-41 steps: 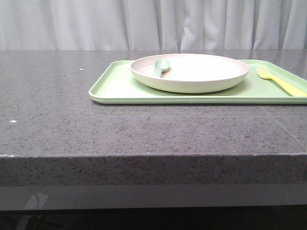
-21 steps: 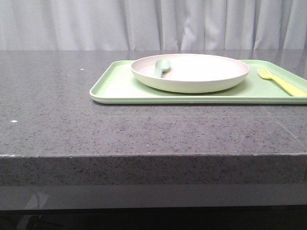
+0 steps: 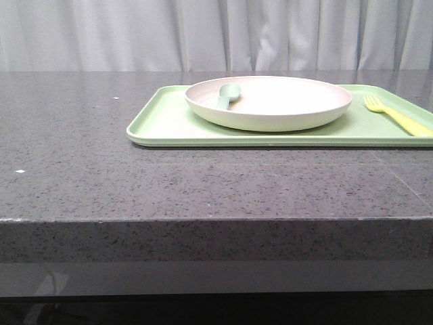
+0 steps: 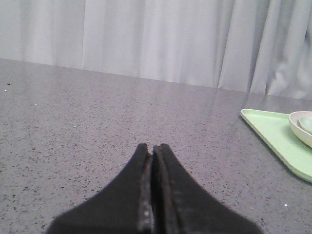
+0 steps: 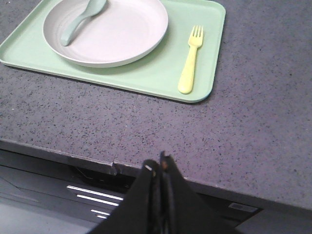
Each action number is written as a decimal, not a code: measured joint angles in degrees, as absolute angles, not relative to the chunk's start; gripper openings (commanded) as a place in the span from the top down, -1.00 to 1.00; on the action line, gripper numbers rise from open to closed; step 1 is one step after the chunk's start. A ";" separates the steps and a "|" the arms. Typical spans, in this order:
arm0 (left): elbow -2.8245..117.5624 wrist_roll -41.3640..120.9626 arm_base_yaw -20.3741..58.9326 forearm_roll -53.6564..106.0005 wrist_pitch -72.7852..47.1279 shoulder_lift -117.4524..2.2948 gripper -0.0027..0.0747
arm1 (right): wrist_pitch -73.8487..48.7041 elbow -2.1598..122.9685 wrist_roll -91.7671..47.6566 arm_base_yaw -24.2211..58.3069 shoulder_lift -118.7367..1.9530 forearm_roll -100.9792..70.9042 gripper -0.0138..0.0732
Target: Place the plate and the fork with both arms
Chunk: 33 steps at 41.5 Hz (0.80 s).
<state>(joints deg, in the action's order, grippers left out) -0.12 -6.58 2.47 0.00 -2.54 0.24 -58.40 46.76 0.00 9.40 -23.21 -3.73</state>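
1. Left gripper (image 4: 152, 148): black fingers pressed together, tips meeting, nothing between them. Low over bare grey speckled countertop (image 4: 97, 122), well apart from the tray corner (image 4: 273, 134) seen off to one side.
2. Right gripper (image 5: 157, 168): fingers likewise closed flat against each other, empty. Poised above the near edge of the counter, well short of the tray.
3. Light-green tray (image 3: 162, 122): flat on the counter, toward the robot's right side (right end cut off in the front view).
4. Plate (image 3: 284, 101): cream, round, raised rim, resting on the tray, about mid-tray.
5. Grey-green spoon (image 5: 80, 19): lying inside the plate, bowl end near the rim.
6. Fork (image 5: 190, 61): pale yellow, flat on the tray just beside the plate on the right, not touching it, tines pointing away from the robot.
7. White curtain (image 3: 216, 34) behind the counter.
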 measured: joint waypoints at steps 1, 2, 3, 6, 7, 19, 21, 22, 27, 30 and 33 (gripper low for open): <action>-0.12 -6.58 2.47 0.00 -2.54 0.24 0.98 | -57.69 46.22 0.00 9.40 -22.78 -3.46 0.84; -0.12 -6.58 2.47 0.00 -2.54 0.24 0.98 | -56.97 45.39 0.00 9.29 -22.04 -3.18 0.84; -0.12 -6.58 2.47 0.00 -2.54 0.24 0.98 | -55.68 44.60 0.00 9.05 -21.36 -3.02 0.84; -0.12 -6.58 2.47 0.00 -2.54 0.24 0.98 | -51.20 40.68 0.00 8.12 -18.40 -2.92 0.84; -0.12 -6.58 2.47 0.00 -2.54 0.24 0.98 | -49.55 38.66 0.00 7.58 -17.01 -2.92 0.84; -0.12 -6.58 2.47 0.30 -2.54 0.24 0.98 | -24.77 13.94 0.00 2.62 -2.35 -2.73 0.84; -0.12 -6.58 2.47 0.00 -2.54 0.24 0.98 | -21.38 10.46 0.00 2.16 -0.83 -2.73 0.84; -0.12 -6.58 2.47 0.00 -2.54 0.24 0.98 | -19.03 8.67 0.00 2.00 -0.07 -2.73 0.84; -0.12 -6.58 2.47 0.00 -2.54 0.24 0.98 | -11.30 2.22 0.00 1.74 0.56 -2.73 0.84; -0.12 -6.58 2.47 0.00 -2.54 0.24 0.98 | -7.67 -0.45 0.00 1.74 0.56 -2.73 0.84; -0.12 -6.58 2.47 0.00 -2.54 0.24 0.98 | -4.97 -1.38 0.00 1.74 0.56 -2.73 0.84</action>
